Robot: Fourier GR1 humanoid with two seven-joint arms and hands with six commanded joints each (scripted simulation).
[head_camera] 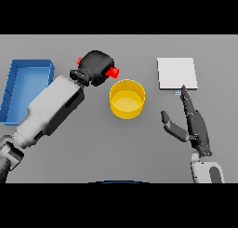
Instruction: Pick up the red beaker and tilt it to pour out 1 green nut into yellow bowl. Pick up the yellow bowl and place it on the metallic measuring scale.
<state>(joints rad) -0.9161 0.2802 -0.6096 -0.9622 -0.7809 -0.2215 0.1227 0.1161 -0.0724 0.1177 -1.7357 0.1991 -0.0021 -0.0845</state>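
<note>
Red beaker (pixel 111 72), gripped tight in my left hand (pixel 96 67), points beside the yellow bowl (pixel 127 98) below it. If I tilt more, I think the nut may miss.

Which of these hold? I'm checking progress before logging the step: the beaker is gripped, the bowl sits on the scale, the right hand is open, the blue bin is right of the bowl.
1. The left hand is curled round the red beaker: true.
2. The yellow bowl sits on the metallic scale: false, it stands on the table left of the scale.
3. The right hand is open: true.
4. The blue bin lies right of the bowl: false, it lies far left.
</note>
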